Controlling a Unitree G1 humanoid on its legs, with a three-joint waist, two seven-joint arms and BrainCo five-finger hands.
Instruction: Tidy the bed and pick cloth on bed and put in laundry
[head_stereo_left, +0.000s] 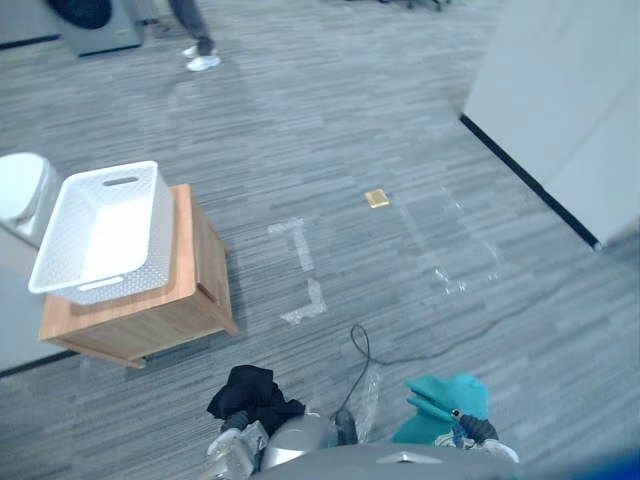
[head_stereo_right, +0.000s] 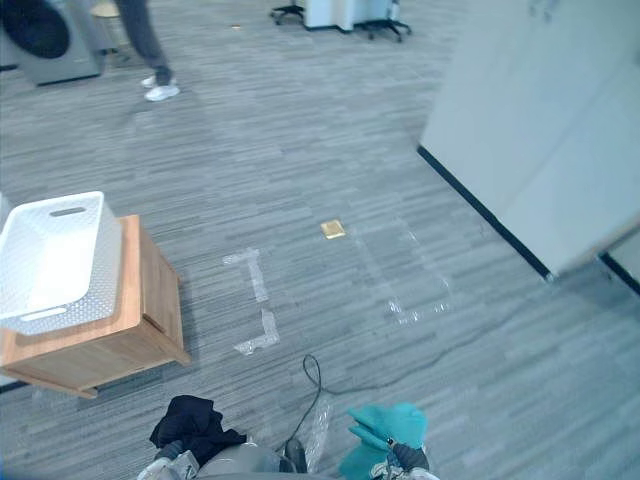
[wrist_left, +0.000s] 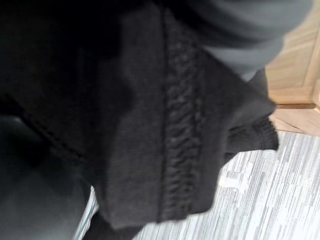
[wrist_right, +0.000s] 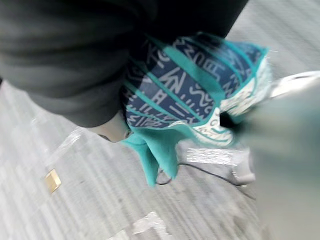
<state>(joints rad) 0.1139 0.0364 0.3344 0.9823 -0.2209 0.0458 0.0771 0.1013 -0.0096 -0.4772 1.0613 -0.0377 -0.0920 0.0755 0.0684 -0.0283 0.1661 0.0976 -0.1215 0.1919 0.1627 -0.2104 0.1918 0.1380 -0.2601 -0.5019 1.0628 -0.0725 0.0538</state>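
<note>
Low in the left eye view, my left hand (head_stereo_left: 236, 446) is shut on a black knitted cloth (head_stereo_left: 250, 392), which hangs in a bunch over the floor; its ribbed seam (wrist_left: 175, 125) lies close in the left wrist view. My right hand (head_stereo_left: 480, 431) is shut on a teal cloth (head_stereo_left: 445, 400) with a dark blue and white pattern (wrist_right: 190, 90), also hanging above the carpet. A white perforated laundry basket (head_stereo_left: 140, 270) stands with nothing in it on a low wooden table (head_stereo_left: 195, 275), ahead of me to the left.
A person's legs (head_stereo_left: 195, 40) stand far ahead beside a grey washing machine (head_stereo_left: 95, 20). A white partition (head_stereo_left: 570, 90) runs along the right. Tape marks (head_stereo_left: 305, 270) and a small yellow piece (head_stereo_left: 377, 198) lie on the grey carpet. A white round object (head_stereo_left: 20, 190) sits at the left edge.
</note>
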